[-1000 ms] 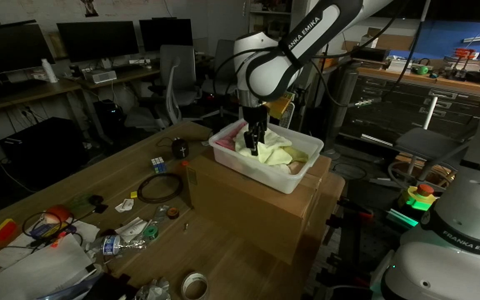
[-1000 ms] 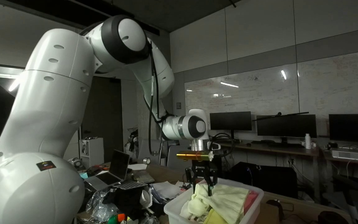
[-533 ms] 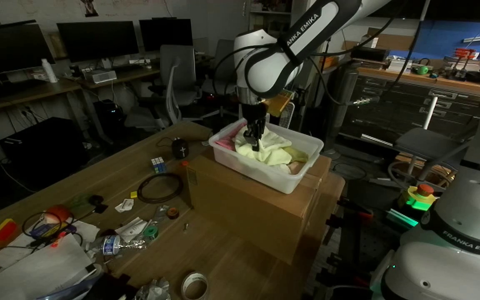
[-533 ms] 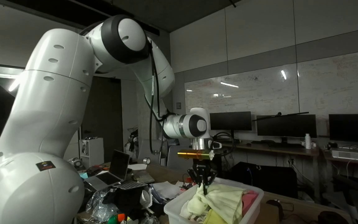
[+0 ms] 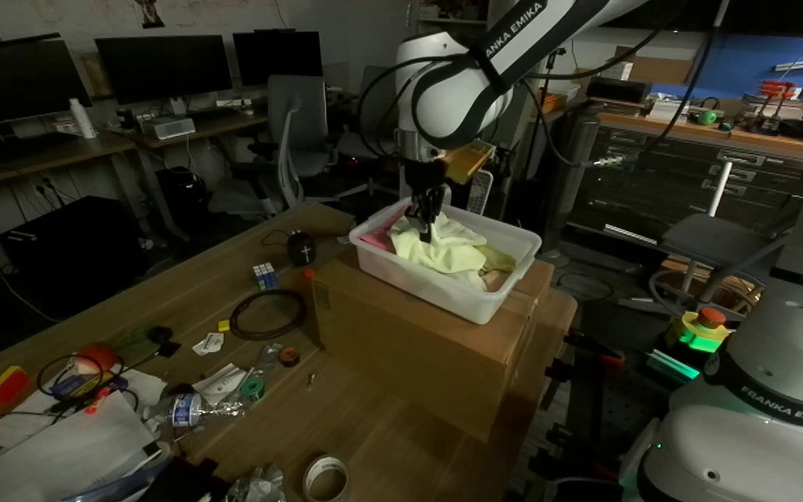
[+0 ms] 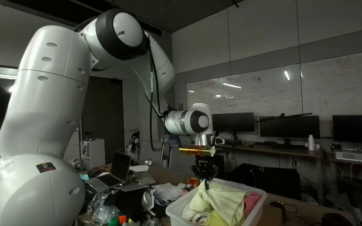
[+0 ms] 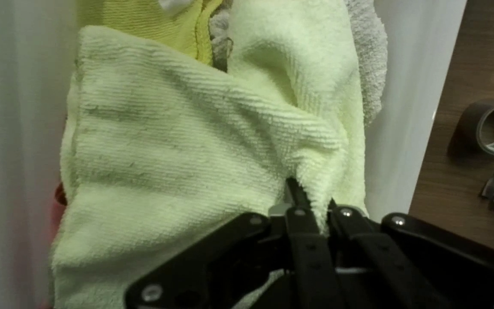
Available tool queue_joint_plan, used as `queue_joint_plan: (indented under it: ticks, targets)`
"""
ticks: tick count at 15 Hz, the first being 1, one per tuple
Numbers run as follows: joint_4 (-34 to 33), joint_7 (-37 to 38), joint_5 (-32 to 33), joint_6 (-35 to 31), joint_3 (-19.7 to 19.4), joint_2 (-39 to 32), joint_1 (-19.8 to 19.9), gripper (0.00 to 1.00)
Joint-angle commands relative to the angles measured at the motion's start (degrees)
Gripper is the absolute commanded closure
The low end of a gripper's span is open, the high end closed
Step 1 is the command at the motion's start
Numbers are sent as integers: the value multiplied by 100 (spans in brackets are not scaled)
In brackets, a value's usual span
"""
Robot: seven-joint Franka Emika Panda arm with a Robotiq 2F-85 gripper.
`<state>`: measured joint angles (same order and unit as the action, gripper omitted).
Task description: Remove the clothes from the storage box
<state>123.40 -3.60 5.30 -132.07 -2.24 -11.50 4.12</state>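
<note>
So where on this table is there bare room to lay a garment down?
In an exterior view, bare table lies between the cardboard box, the tape roll and the plastic bottle, with one small item near the box. Another strip runs from the Rubik's cube to the table edge beyond. Crowded: around the papers, and inside the storage box, where the clothes lie.

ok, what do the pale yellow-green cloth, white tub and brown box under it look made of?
Pale yellow-green cloth: matte, soft, probably microfibre or terry; the wrist view shows fuzzy, ribbed pile.
White tub: likely plastic, slight sheen; smooth moulded walls, flared rim.
Brown box: most likely cardboard, dull; plain flat panels meeting at straight edges.
</note>
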Motion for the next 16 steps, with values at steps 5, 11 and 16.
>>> queue_joint_plan:
  ticks: [5,11,16]
  targets:
    - [730,1437,477,184,-39,2154,-51,96]
    - [327,2646,386,1279,322,3226,58,96]
    - [-351,2832,641,2201,924,2949,-95,96]
